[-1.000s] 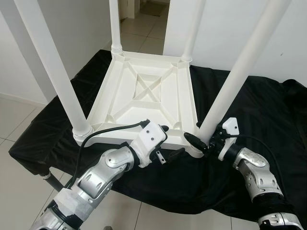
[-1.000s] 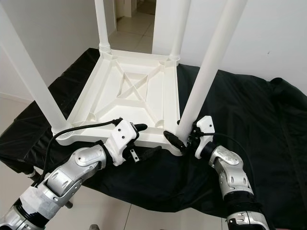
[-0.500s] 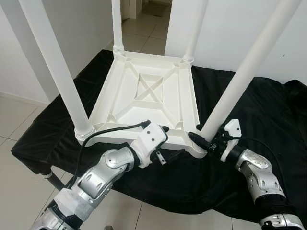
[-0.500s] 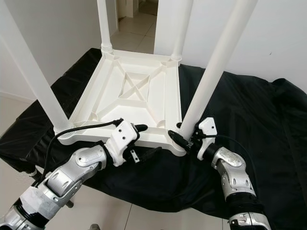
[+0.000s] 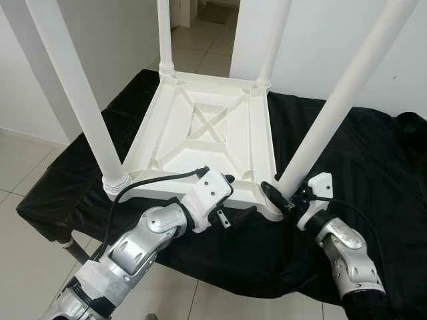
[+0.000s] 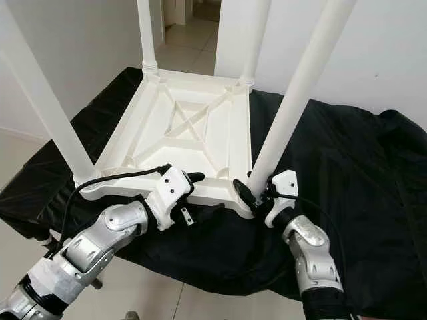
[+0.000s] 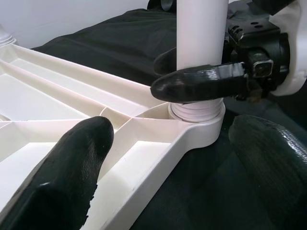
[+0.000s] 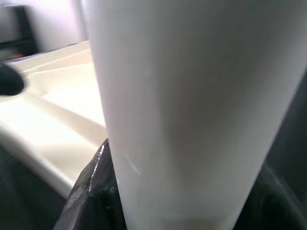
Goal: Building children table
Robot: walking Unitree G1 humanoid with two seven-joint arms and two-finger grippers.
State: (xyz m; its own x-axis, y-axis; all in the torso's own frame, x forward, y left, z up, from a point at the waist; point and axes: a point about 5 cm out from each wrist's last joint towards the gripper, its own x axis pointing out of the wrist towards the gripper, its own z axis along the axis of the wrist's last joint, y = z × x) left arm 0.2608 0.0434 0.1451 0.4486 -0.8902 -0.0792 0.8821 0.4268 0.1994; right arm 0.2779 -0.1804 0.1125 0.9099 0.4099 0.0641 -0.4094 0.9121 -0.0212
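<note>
Table, white plastic, upside down on a black cloth, four legs up; right gripper clamped around the near right leg at its base; left gripper open astride the table's near edge.

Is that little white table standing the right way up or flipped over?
Flipped over: the table lies top-down on the black cloth, ribbed underside showing, four legs pointing up.
</note>
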